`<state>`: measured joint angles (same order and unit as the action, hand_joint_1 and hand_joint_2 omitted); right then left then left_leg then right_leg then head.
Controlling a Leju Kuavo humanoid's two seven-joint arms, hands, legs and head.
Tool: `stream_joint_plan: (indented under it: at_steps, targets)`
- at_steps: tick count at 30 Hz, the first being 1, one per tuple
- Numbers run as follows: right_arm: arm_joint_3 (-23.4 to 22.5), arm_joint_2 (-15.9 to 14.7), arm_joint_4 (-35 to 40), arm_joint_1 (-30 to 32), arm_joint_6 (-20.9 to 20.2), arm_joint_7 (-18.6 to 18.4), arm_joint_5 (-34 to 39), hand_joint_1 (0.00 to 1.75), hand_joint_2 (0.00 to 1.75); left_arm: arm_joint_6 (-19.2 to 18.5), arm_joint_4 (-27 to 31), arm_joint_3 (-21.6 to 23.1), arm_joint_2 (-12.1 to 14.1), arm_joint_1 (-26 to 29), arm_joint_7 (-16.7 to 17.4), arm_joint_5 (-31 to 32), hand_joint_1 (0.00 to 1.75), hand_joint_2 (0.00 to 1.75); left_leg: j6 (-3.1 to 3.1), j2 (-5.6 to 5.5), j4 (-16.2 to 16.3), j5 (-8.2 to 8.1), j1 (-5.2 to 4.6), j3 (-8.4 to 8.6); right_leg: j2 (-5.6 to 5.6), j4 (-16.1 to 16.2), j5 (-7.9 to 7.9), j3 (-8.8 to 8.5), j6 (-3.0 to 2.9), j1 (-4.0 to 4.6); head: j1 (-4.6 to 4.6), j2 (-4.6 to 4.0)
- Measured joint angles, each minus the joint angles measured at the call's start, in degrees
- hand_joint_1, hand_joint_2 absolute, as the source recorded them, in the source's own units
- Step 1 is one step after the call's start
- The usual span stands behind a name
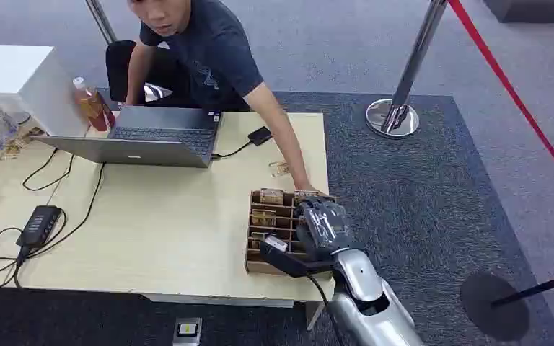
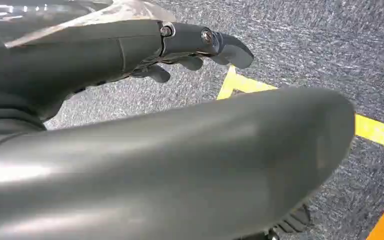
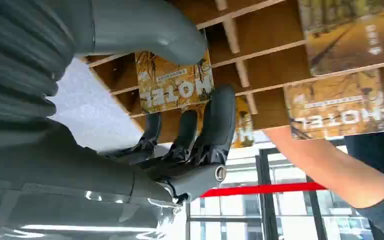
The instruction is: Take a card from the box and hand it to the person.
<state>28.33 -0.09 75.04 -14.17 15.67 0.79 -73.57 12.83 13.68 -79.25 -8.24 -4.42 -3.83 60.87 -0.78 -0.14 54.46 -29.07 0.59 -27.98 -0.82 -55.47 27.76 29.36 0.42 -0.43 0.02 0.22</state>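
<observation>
- Our left hand (image 2: 200, 47) hangs low over grey carpet (image 2: 305, 45) crossed by a yellow floor line (image 2: 375, 131); its fingers are loosely curled with nothing in them.
- Our right hand (image 1: 322, 225) is over the wooden box (image 1: 260, 265) at the table's near right corner. In the wrist view its thumb (image 3: 150, 27) and dark fingers (image 3: 215, 122) bracket a hotel card (image 3: 172, 82), thumb on one side, fingers on the other. We cannot tell whether they already pinch it.
- We judge the task early: the card is still in its slot, not lifted, and the handover is all ahead.
- Other cards (image 3: 337, 102) stand in neighbouring slots, with thin wooden dividers (image 3: 260, 55) close by that a finger could catch.
- The person's hand (image 1: 304, 189) rests at the box's far edge, very near ours, so room beyond is tight; straight up looks freest.
- Farther off sit a laptop (image 1: 155, 137) and a bottle (image 1: 92, 104), close together on the table (image 1: 151, 231).
</observation>
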Motion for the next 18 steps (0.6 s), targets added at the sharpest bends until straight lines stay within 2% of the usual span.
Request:
stream_joint_plan:
  at_steps: [18]
  targets:
    - [-1.0,-1.4,3.8,2.5,0.9,-0.3,-0.4,0.91,1.75,-1.2,0.0,0.1,0.2,0.1,-0.3,1.6,0.0,0.0,0.0,0.0,0.0,0.0,0.0,-0.02,0.0,0.0,0.0,0.01,0.0,0.0,0.0,0.0]
